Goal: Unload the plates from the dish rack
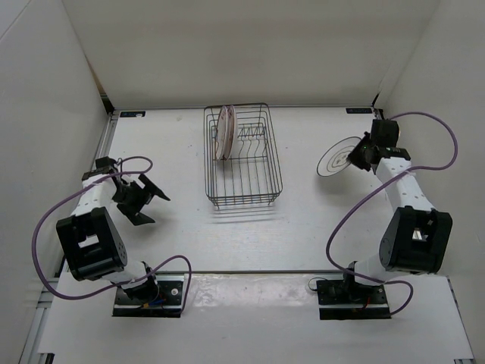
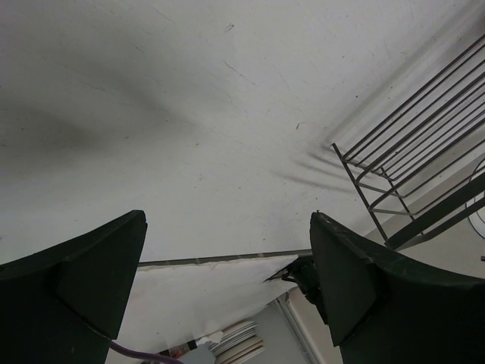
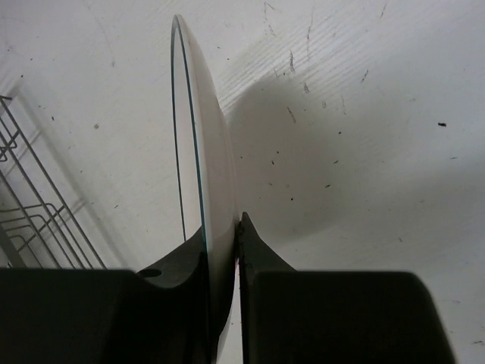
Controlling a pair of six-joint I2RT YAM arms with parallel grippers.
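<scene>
Dark wire dish rack [image 1: 244, 163] sat toward the back of the white desk [image 1: 174, 227], and the pink-patterned plates [image 1: 224, 133] stood on edge between the tines at its far left end. Off to the right, well apart from the rack, the right hand [image 1: 356, 155] was pinched narrow on the white plate [image 1: 335, 158] with the thin dark rim. Couldn't tell if that plate touched the desk. Left hand [image 1: 140, 199] hung spread wide on the left side, gripping nothing. Purple cables [image 1: 457, 148] looped off both arms.
</scene>
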